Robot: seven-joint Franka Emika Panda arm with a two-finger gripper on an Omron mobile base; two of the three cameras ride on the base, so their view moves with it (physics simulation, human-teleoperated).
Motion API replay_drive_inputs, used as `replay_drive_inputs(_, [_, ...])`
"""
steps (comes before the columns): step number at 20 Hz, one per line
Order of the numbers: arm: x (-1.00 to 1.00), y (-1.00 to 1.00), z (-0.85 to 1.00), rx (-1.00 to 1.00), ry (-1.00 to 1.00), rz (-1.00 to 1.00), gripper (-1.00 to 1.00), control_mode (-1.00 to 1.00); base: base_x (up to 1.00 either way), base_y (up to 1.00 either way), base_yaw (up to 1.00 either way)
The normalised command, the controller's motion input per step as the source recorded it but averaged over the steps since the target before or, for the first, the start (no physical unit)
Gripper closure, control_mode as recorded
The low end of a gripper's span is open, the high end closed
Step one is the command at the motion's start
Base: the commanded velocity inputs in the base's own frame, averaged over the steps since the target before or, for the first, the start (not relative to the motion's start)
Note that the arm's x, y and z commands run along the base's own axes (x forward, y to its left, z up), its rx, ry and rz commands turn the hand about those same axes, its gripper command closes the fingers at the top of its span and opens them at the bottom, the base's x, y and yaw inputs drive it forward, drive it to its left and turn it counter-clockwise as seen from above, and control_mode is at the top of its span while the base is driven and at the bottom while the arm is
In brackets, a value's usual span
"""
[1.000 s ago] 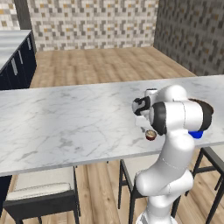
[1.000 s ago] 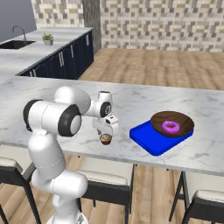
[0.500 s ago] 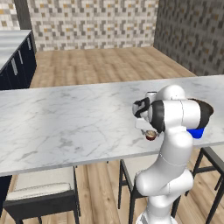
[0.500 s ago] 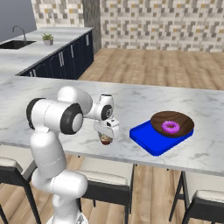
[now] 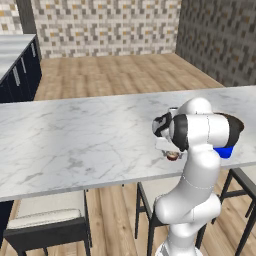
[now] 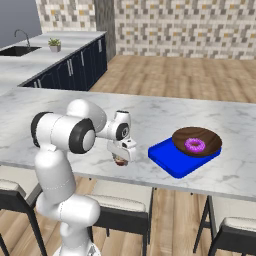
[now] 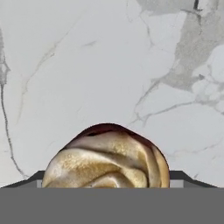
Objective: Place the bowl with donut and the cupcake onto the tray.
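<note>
No readable text from where I sit, no labels, brands, numbers or signs that I can make out on the marble tabletop (image 6: 210,117), the blue tray (image 6: 167,159), the bowl (image 6: 212,140), or the cupcake (image 7: 107,159)

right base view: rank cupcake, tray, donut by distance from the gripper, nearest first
1. cupcake: directly under the gripper, on the marble counter.
2. tray: off to one side of the gripper, its near corner closest.
3. donut: farther along that side, in the bowl sitting on the tray.
</note>
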Motion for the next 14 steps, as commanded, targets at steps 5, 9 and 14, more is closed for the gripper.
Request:
replay_drive_inputs(5, [0.0,-0.13,0.2,-0.04,0.0,-0.02,1.0,-1.0,0.0,0.0,0.0])
replay_drive_inputs(9, [0.03,-0.41,0.55,-0.11,0.0,-0.16,1.0,-1.0,0.0,0.0,0.0])
replay_drive_inputs(14, [0.39,-0.59,0.35,-0.09,0.09,-0.17,1.0,-1.0,0.0,0.0,0.0])
